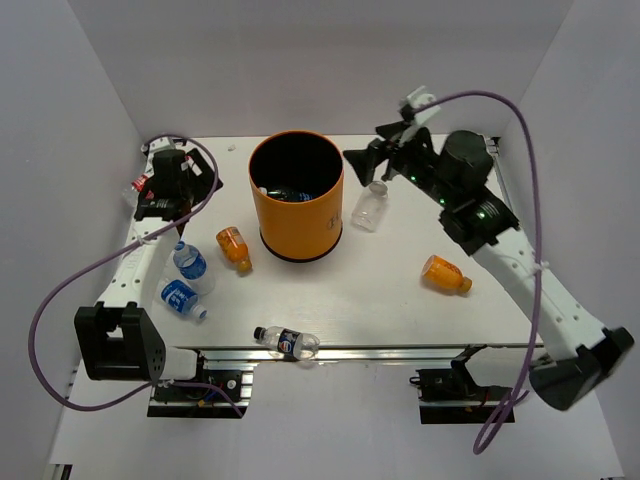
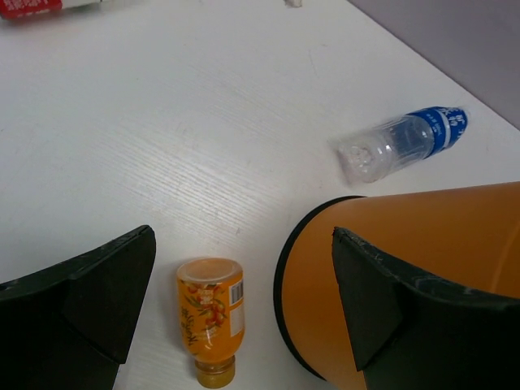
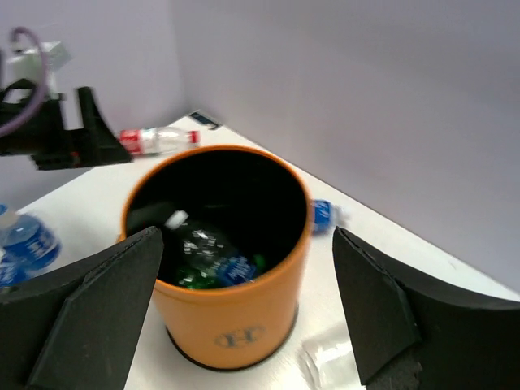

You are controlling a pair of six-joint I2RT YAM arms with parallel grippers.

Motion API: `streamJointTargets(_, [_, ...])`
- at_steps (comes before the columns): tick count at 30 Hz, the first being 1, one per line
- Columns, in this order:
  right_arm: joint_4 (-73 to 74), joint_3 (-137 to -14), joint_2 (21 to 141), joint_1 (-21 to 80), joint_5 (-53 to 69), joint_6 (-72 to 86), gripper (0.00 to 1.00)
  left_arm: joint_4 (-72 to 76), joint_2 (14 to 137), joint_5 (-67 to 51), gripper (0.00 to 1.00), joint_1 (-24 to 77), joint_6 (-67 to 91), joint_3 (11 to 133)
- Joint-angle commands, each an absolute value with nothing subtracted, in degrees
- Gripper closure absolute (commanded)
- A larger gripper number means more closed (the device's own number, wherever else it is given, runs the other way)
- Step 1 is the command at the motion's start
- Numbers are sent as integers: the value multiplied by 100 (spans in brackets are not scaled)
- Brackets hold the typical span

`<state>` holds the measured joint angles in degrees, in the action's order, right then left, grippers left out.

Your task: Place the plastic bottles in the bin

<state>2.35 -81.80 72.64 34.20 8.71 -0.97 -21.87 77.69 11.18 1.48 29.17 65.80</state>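
Top view: I see the bin [image 1: 296,197] at upper centre with bottles inside. The right gripper [image 1: 372,160] is just beside its upper-right rim. A clear bottle [image 1: 370,207] is just right of the bin, an orange bottle [image 1: 234,248] is to its left, and a second orange bottle [image 1: 446,274] is at lower right.

Left wrist view: the left gripper [image 2: 242,236] is spread wide and holds nothing. The orange bottle lies at bottom centre with the bin on the right.

Right wrist view: the right gripper's jaws are wide apart and empty. The bin is at centre frame, with a green bottle [image 3: 199,264] inside.

L arm [image 1: 140,265] jaws wide, R arm [image 1: 512,262] jaws wide
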Motion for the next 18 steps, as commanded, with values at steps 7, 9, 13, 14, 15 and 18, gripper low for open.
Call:
streamJointTargets(7, [-641, -5673, 5450, 2628, -659, 1133, 11, -2918, 7753, 1924, 2, 721, 3103, 7154])
streamJointTargets(9, [-668, -5380, 5196, 2549, -598, 1213, 11, -3058, 7525, 2415, 2, 721, 3172, 7233])
streamJointTargets(13, [-703, -4941, 5071, 2531, -571, 1327, 11, -4103, 7269, 3382, 2, 721, 3822, 7628])
streamJointTargets(14, [-694, -4905, 5063, 2531, -641, 1362, 11, -4200, 7199, 3375, 2, 721, 4006, 7594])
streamJointTargets(15, [-703, -4861, 5063, 2514, -711, 1388, 11, -4349, 7129, 3314, 2, 721, 4034, 7524])
streamJointTargets(18, [-686, -4737, 5097, 2444, -896, 1380, 11, -4962, 6970, 3462, 2, 721, 4270, 7374])
